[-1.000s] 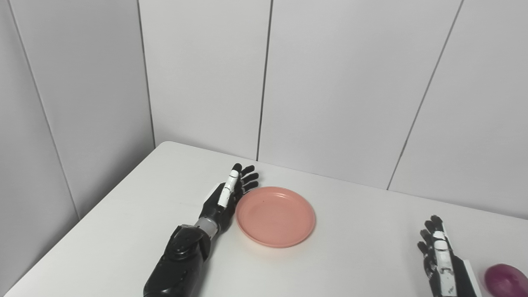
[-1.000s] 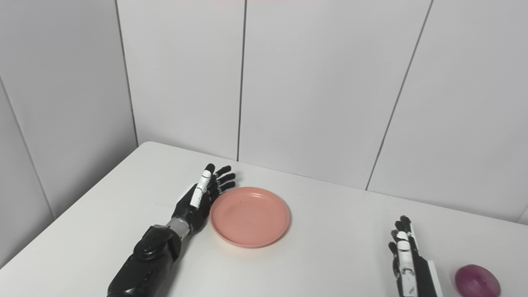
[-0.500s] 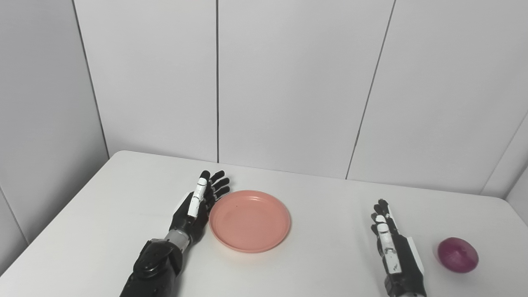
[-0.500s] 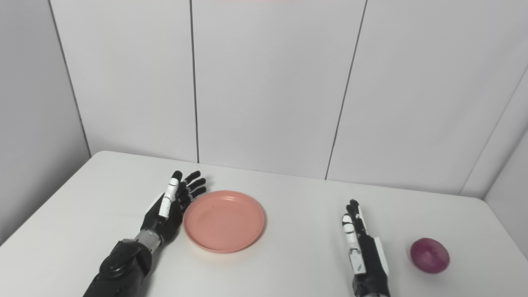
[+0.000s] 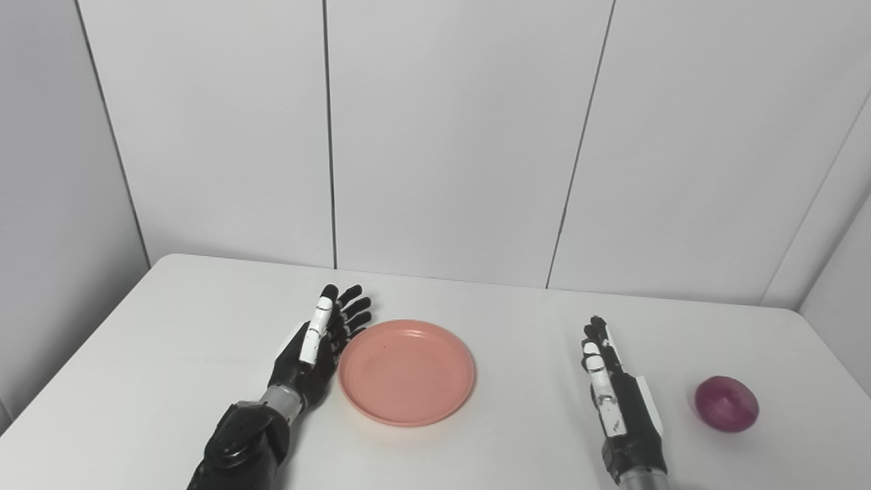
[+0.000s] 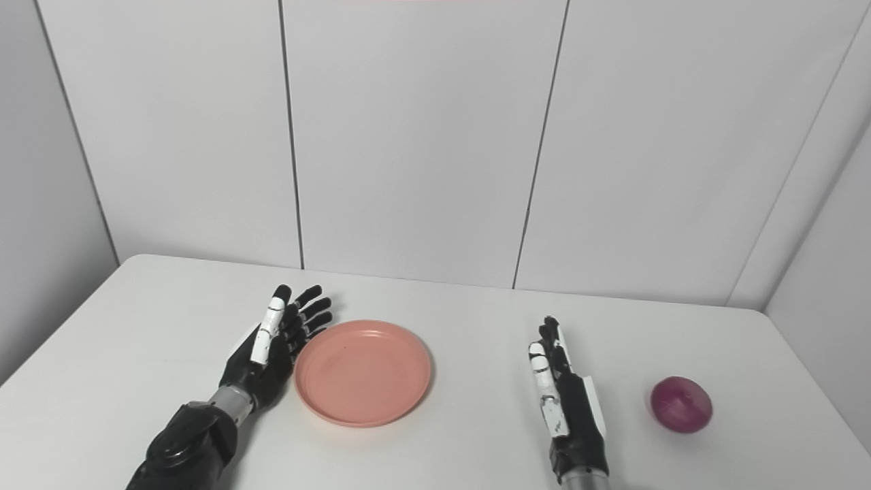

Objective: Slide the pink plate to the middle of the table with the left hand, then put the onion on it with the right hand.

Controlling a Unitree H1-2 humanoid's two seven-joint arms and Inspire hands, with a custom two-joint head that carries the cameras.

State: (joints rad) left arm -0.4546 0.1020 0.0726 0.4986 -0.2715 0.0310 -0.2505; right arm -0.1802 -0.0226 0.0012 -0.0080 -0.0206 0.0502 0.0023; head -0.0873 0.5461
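Note:
A pink plate lies flat on the white table, a little left of centre. My left hand stands open on edge against the plate's left rim, fingers stretched toward the wall. A purple-red onion rests on the table at the right. My right hand is open with straight fingers, standing on edge between plate and onion, apart from both and left of the onion.
White wall panels close off the table's far edge and both sides. The table's right edge runs to the right of the onion. Bare tabletop lies between the plate and my right hand.
The whole picture has swung, so the camera turned right and the onion and right hand came fully into view. The plate and both hands keep their places on the table.

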